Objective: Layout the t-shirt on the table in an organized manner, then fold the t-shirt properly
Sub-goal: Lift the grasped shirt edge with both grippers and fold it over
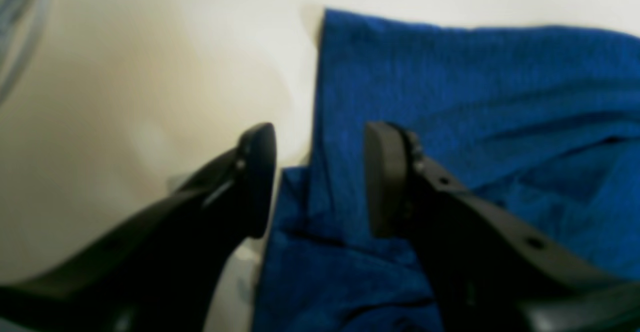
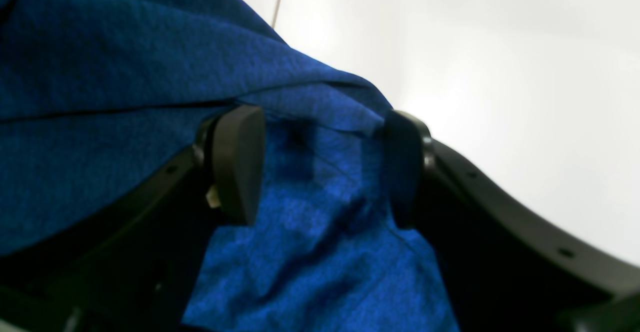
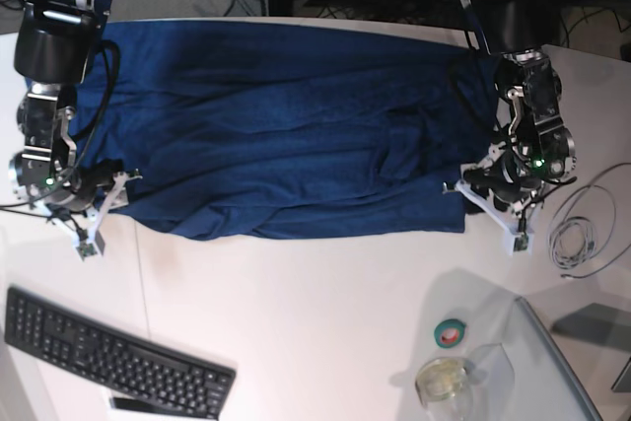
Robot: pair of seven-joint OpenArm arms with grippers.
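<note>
The large plain dark navy-blue fabric t-shirt [image 3: 286, 130] lies spread across the far half of the wide smooth white bench [image 3: 325, 313], reaching almost from one of my arms to the other. Its near edge runs roughly straight. Folds and wrinkles cross the middle and the side toward my left arm.

My left tool [image 1: 320, 177] sits at the near corner of the shirt on the base view's right. Its two black fingers [image 1: 385, 177] stand apart. One finger is over the bare bench and the other over the fabric, with the shirt's straight edge running between them. Nothing is pinched.

My right tool [image 2: 322, 164] sits at the opposite near corner, on the base view's left. Its fingers are spread wide, with rumpled blue fabric in the gap between them. A fold of cloth drapes across just above the pads [image 2: 240, 162]. The pads rest on the cloth.

A black keyboard [image 3: 113, 357], a roll of green tape [image 3: 451, 332], a clear round container [image 3: 441, 379] and a coiled grey cable [image 3: 582, 229] lie on the near part of the bench, well apart from the shirt.
</note>
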